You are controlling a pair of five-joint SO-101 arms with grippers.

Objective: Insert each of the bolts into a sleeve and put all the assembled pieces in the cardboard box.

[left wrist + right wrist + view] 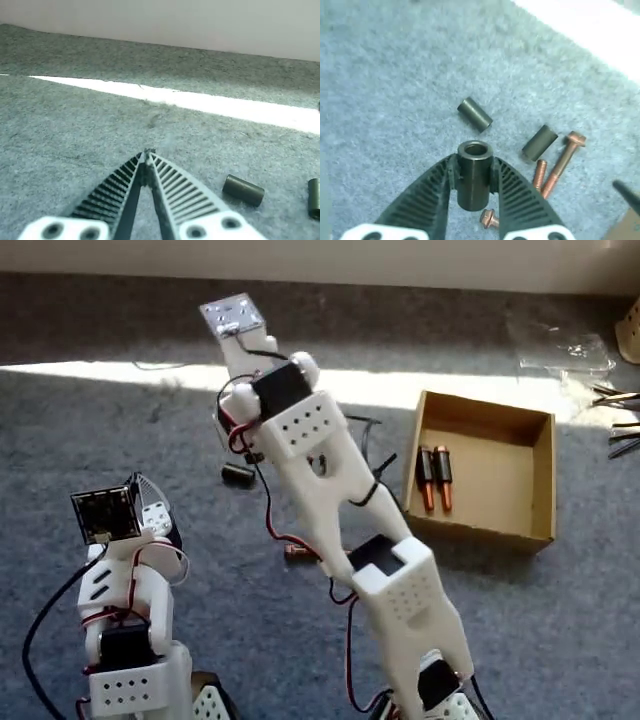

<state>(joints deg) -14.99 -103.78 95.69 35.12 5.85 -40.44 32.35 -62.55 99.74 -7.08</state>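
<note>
Grey carpet: right gripper (pixel 474 162) grasps dark cylindrical metal sleeve (pixel 474 180), bore end exposed. Long copper flanged bolt (pixel 561 165) lies flat just beside it; left gripper (pixel 146 157) clenched, empty.

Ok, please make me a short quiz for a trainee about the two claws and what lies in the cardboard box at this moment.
1. True or false: the left claw is wide open.
2. How many assembled pieces lie in the cardboard box? A) one B) two C) four
3. Fill in: the right claw grips a dark ____.
Key: 1 false, it is shut with nothing in it; 2 B; 3 sleeve.
</note>
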